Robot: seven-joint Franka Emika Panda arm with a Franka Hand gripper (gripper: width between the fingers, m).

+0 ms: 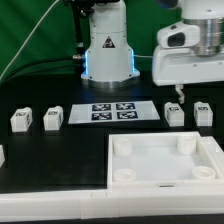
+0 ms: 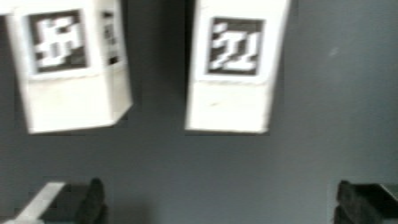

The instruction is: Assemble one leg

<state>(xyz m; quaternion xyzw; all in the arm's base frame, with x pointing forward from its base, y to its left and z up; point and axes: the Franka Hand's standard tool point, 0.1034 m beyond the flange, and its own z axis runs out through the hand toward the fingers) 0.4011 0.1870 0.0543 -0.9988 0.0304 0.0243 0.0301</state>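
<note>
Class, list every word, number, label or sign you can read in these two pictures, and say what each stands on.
Words, numbers, brand names: none readable in either view.
Black-and-white square tags, patterns and not text: on both legs in the wrist view, and four on the marker board.
Tags on the legs in the exterior view: too small to make out.
</note>
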